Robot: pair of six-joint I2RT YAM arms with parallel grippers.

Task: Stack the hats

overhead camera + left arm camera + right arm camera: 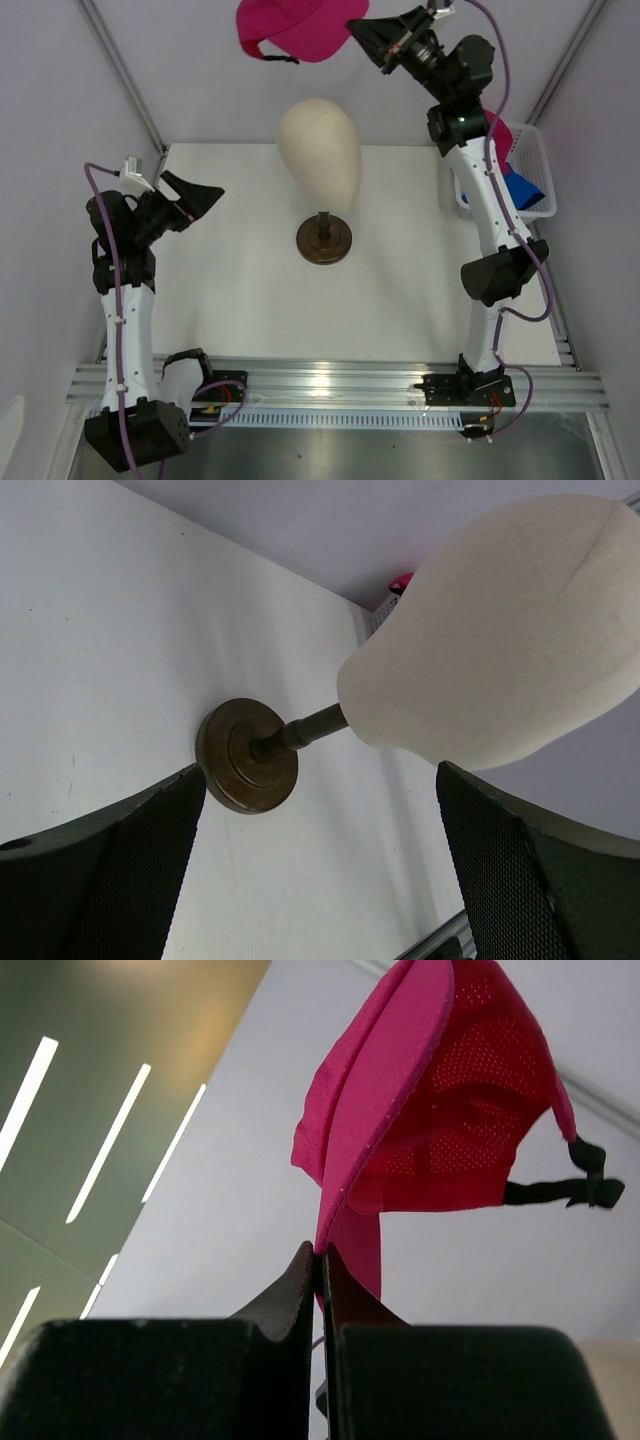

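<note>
My right gripper (360,28) is raised high at the back, shut on the brim of the magenta-pink cap (295,28). The cap hangs in the air above and behind the cream mannequin head (320,150). In the right wrist view the cap (440,1090) hangs from my pinched fingertips (300,1270), its black strap dangling at the right. The royal blue cap (525,190) lies in the white mesh basket (535,145) at the right. My left gripper (205,192) is open and empty, left of the head, which shows in the left wrist view (500,640).
The head stands on a dark round stand (323,240) in the table's middle, also in the left wrist view (245,755). A metal rail (330,385) runs along the near edge. Grey walls close in left and right.
</note>
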